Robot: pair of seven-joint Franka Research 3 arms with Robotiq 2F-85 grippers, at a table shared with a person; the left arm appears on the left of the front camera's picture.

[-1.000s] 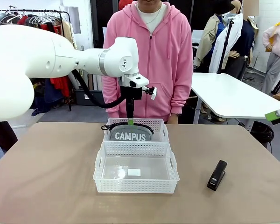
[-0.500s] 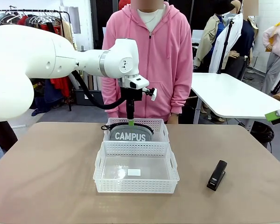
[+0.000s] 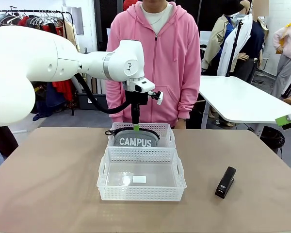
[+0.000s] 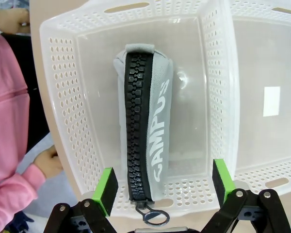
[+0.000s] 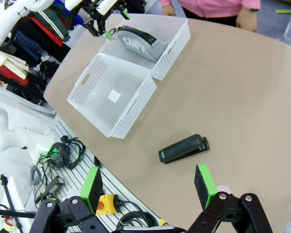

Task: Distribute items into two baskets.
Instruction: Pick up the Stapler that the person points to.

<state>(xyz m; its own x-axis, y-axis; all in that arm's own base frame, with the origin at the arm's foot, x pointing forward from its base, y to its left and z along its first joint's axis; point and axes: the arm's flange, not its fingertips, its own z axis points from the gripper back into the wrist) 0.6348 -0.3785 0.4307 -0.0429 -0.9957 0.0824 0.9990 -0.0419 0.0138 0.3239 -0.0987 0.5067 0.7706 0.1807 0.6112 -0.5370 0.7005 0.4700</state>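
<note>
Two-arm station with two white baskets placed end to end at the middle of the counter (image 3: pixel 48 184). The left arm reaches in level from the left, its wrist turned so that the left tool (image 4: pixel 163 187) points straight down over the far basket (image 3: pixel 169 137). Its green pads stand wide apart, holding nothing, one on each side of the pouch's zip-pull end. The grey "CAMPUS" pouch (image 3: pixel 136 141) lies in the far basket, black zip uppermost, lettering toward the robot. From the front, the tool tip appears just above the pouch; contact cannot be judged there. The near basket (image 3: pixel 141 155) holds a small white label on its floor. The black stapler (image 5: pixel 184 148) lies on the bare counter to the right of the baskets, well apart from them. The right tool (image 5: pixel 148 187) hangs high off the counter's right side, fingers spread and empty. A person (image 3: pixel 155 63) in a pink hoodie stands at the far edge, both hands hanging beyond the counter.
</note>
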